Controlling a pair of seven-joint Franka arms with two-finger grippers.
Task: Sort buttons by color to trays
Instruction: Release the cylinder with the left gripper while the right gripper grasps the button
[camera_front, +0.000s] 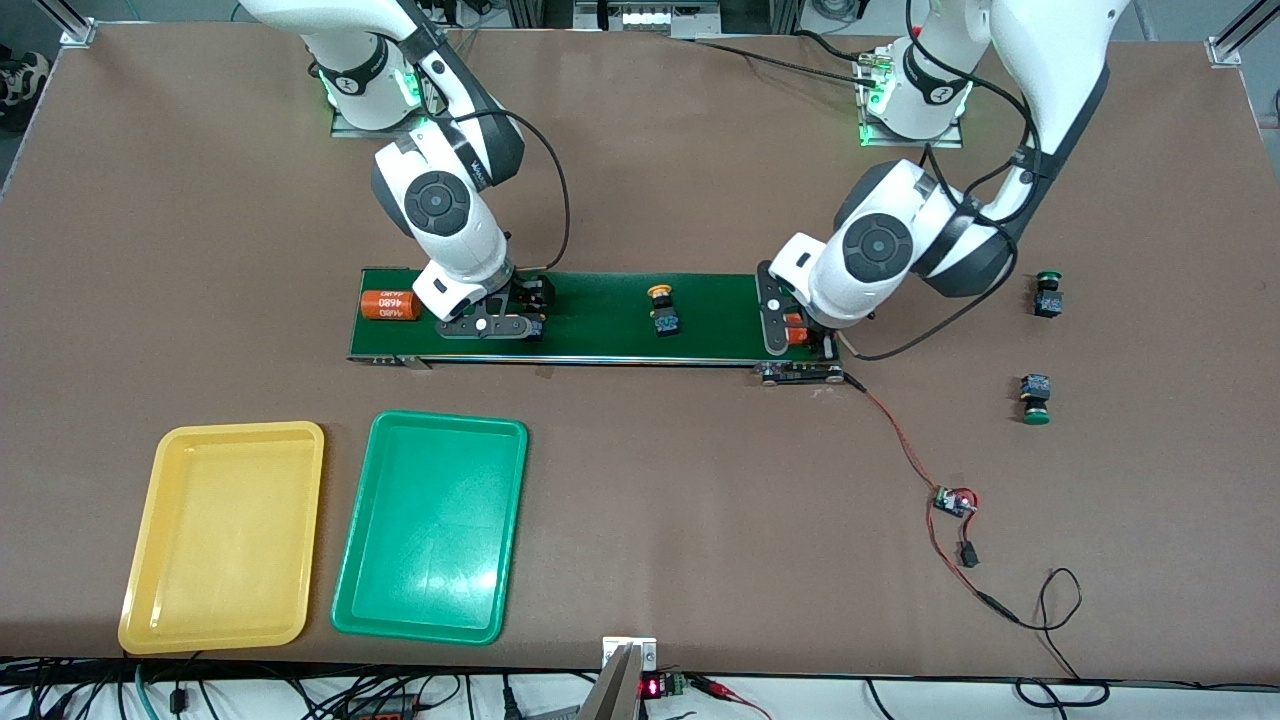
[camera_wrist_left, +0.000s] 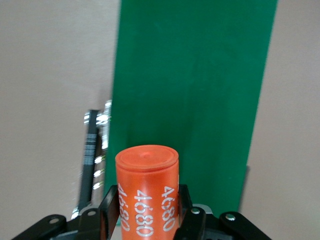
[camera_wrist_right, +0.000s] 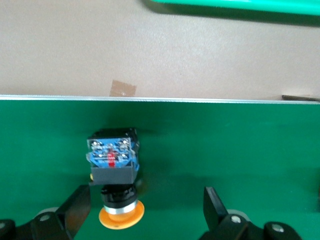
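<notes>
From the front, one yellow-capped button lay mid-belt; two green-capped buttons sat toward the left arm's end. Left wrist: the left claw gripped an orange cylinder. Right wrist: the right claw stood wide around another yellow-capped button.

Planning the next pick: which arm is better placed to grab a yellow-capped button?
Right. The right gripper hangs open astride a yellow-capped button on the conveyor belt, toward the end with the yellow tray. The left gripper is shut on an orange 4680 cylinder.
</notes>
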